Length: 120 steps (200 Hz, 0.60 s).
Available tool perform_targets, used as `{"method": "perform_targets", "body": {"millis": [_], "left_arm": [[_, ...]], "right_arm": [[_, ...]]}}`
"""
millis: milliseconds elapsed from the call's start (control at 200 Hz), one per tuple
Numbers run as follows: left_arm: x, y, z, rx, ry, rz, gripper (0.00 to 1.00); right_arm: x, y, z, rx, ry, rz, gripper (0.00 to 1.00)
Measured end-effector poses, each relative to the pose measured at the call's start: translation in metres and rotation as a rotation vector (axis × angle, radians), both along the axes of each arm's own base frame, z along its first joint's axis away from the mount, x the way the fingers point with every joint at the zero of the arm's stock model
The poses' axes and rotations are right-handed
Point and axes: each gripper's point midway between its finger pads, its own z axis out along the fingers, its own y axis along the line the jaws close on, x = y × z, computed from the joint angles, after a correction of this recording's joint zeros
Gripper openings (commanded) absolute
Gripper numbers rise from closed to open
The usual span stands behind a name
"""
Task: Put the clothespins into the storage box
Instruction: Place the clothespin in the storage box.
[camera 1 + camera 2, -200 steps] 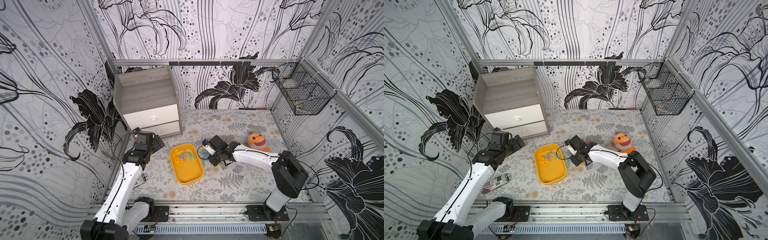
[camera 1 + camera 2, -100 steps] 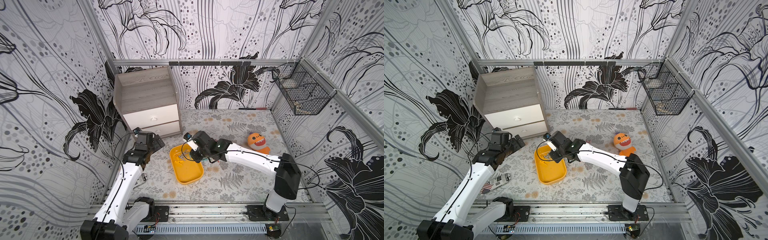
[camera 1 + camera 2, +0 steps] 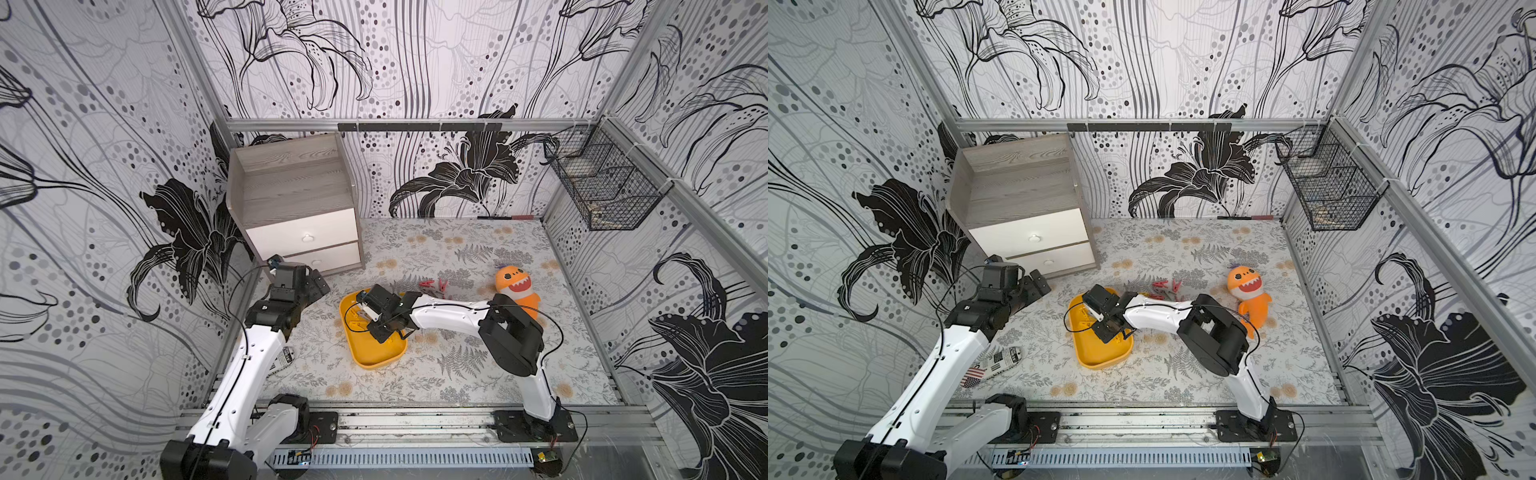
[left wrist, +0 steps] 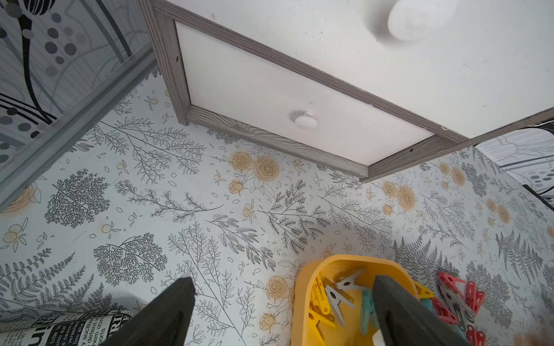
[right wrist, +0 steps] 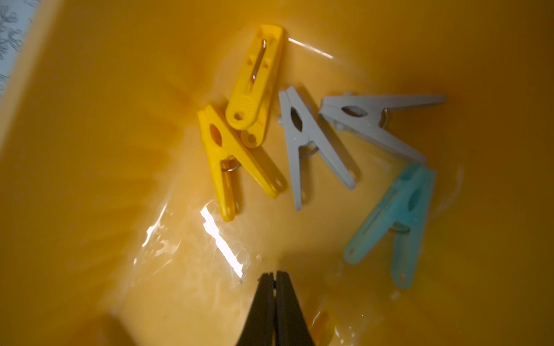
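Both top views: my right hand (image 3: 374, 320) hangs over the box (image 3: 374, 357), red pins (image 3: 434, 286) on the counter (image 3: 457, 249) just beside it. Left wrist: left hand (image 4: 281, 278) spread, empty. Right wrist: right hand pressed together, a yellow pin pinched, above yellow, grey and teal pins (image 5: 311, 143) in the box.

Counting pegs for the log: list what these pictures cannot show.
- Clothespins in the storage box: top views, right arm covers some.
- Red clothespins on the table: left wrist view, left claw's finger and frame edge cut them off.
- Wire basket contents: top views, too small.
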Motion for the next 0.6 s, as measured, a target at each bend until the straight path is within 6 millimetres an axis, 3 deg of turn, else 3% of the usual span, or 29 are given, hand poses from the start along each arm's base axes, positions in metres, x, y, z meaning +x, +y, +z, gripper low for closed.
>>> {"method": "perform_targets", "body": {"millis": [140, 406, 601], "left_arm": [[0.000, 0.000, 0.000, 0.000, 0.000, 0.000, 0.97], [0.000, 0.000, 0.000, 0.000, 0.000, 0.000, 0.97], [0.000, 0.000, 0.000, 0.000, 0.000, 0.000, 0.97]], "right_arm": [[0.006, 0.003, 0.001, 0.012, -0.011, -0.012, 0.07], [0.030, -0.002, 0.002, 0.031, -0.022, -0.062, 0.22], [0.034, -0.004, 0.003, 0.033, -0.024, -0.071, 0.22]]}}
